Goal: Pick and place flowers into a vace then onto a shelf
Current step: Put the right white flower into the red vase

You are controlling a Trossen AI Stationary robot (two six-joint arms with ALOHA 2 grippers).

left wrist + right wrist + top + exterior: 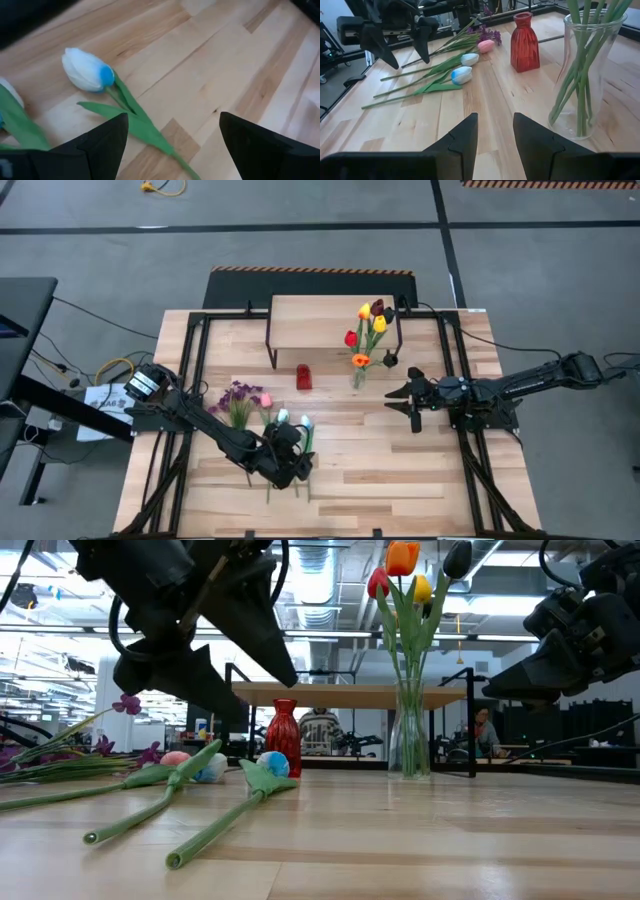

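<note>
Red, orange, yellow and dark maroon tulips stand with their stems in a clear glass vase (358,376) (585,75) in front of the shelf (335,320). White-blue tulips (295,420) (87,70), a pink one (265,400) and purple sprigs (238,393) lie flat on the table. My left gripper (290,458) (172,135) hovers open above a white-blue tulip's stem (150,132), clear of it in the low view (255,680). My right gripper (412,402) (495,130) waits open, right of the glass vase.
A small red ribbed vase (303,377) (524,42) stands left of the glass vase. The shelf's black legs (271,345) rise behind them. Bare planks (390,470) lie between the two grippers toward the near edge. People show in the room beyond the table (482,730).
</note>
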